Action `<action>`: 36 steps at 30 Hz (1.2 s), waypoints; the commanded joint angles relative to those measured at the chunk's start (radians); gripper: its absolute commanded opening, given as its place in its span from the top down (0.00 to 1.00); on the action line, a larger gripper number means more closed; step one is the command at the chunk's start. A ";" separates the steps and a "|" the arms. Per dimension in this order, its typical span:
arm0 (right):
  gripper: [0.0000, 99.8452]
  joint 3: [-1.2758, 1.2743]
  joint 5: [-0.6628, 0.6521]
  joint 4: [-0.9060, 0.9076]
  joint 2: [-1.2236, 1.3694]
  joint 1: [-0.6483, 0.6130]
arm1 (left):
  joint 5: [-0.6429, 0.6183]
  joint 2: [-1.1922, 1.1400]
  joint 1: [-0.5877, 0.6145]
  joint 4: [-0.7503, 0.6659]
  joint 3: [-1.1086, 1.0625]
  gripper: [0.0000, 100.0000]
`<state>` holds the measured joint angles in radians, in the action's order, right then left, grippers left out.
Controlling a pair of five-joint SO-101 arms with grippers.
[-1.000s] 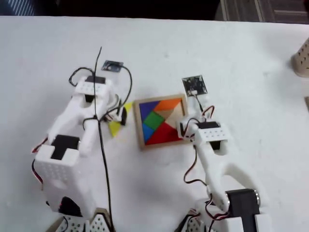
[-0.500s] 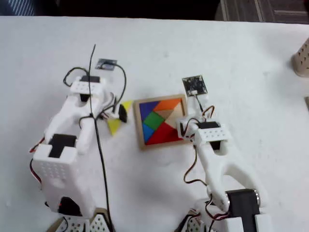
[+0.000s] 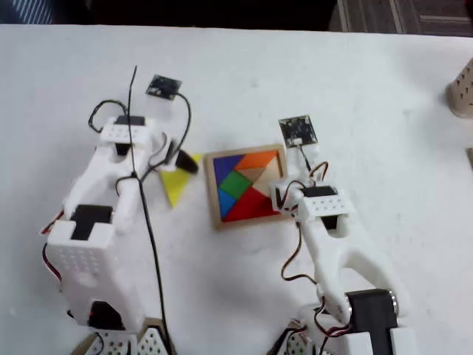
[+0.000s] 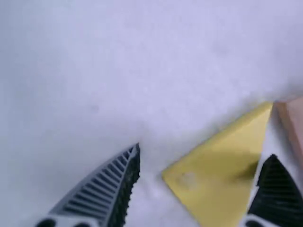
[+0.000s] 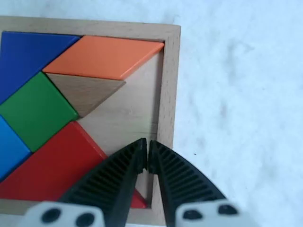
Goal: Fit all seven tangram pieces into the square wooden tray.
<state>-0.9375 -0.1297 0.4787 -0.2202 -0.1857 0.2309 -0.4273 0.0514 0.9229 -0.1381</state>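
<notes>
Left fingers (image 4: 109, 189) have shifted, ribbed and apart, over flat yellow triangle (image 4: 218, 175); right fingers (image 5: 118, 179) together above wooden tray (image 5: 170, 85).

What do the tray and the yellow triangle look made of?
The tray looks like unpainted pale wood, matte, with faint grain along the rim. The yellow triangle is probably painted wood, with a smooth opaque coat and a slight sheen. No grain shows, so plastic can't be ruled out.

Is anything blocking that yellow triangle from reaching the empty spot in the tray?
Yes: the right gripper, shut, sits over the bare gap in the tray. The yellow triangle lies outside, beside the opposite edge.
</notes>
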 commanded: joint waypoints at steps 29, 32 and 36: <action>0.98 0.012 -0.018 -0.019 -0.002 0.001 | 0.126 -0.005 -0.073 0.091 0.037 0.71; 0.98 0.012 -0.018 -0.019 -0.002 0.001 | 0.129 -0.004 -0.073 0.091 0.034 0.71; 0.98 0.012 -0.018 -0.019 -0.002 0.001 | 0.176 -0.004 -0.073 0.109 0.034 0.71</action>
<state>-0.9375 -0.1297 0.4787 -0.2202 -0.1857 0.3675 -0.4381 -0.0008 1.0073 -0.1366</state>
